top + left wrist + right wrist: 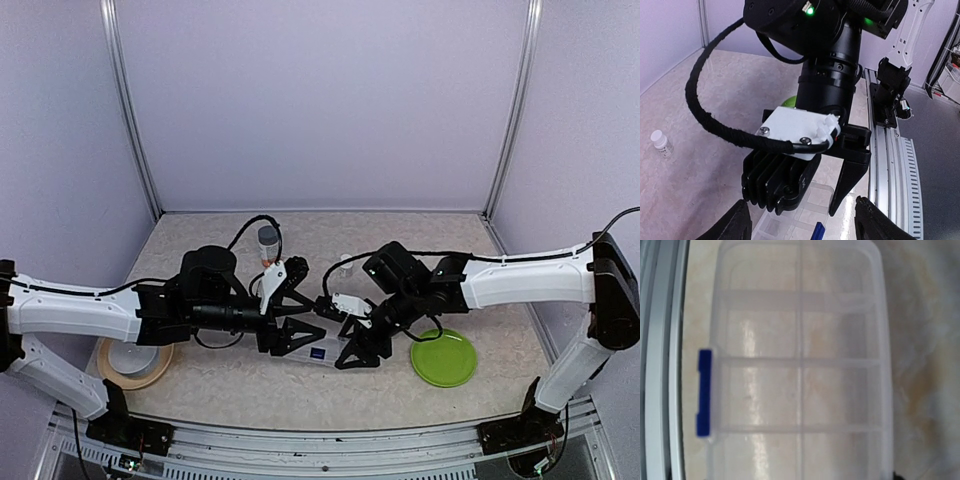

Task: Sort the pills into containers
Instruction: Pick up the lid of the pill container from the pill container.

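Pill organizer (800,390) filled the right wrist cam, no pills visible in it
Left end effector (802,222) fingers were wide apart, right end effector (360,350) looked apart too. Gray-capped bottle (268,243) stood at 11 o'clock from the organizer, tiny vial (661,143) at 1 o'clock. Both probably light, slick, tippy plastic; I'd grab the bodies below the caps. Bottle's label wasn't readable.

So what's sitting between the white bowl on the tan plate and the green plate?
A clear compartment box with a blue latch lies there; the top view shows it.
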Controlling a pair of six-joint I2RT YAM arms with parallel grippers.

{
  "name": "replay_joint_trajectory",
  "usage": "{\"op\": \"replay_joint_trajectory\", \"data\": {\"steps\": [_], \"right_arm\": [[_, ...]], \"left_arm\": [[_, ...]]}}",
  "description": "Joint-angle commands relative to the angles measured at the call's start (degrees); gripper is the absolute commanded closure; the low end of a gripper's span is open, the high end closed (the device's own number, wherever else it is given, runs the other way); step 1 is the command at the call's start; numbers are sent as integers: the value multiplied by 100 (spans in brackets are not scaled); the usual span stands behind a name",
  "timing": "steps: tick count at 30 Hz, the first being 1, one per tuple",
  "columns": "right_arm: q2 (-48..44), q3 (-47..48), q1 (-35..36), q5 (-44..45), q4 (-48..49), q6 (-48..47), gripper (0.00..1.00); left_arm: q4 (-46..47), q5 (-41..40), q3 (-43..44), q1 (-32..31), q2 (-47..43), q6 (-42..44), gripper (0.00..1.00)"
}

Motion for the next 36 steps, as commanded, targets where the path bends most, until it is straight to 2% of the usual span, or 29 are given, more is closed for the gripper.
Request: {"op": "replay_joint_trajectory", "data": {"steps": [1, 9, 14, 22, 36], "right_arm": [[-6, 155, 56, -104, -30, -80, 47], [-102, 123, 57, -3, 29, -57, 47], [-155, 76, 57, -29, 92, -61, 47], [-227, 30, 58, -47, 165, -73, 46], [-253, 32, 56, 52, 152, -109, 46]], "left_arm": [[-498, 116, 166, -74, 175, 325, 33], [-629, 40, 120, -78, 216, 435, 35], [-658, 73, 71, -83, 223, 496, 43], [-600, 93, -106, -76, 158, 589, 43], [-680, 310, 48, -74, 573, 592, 69]]}}
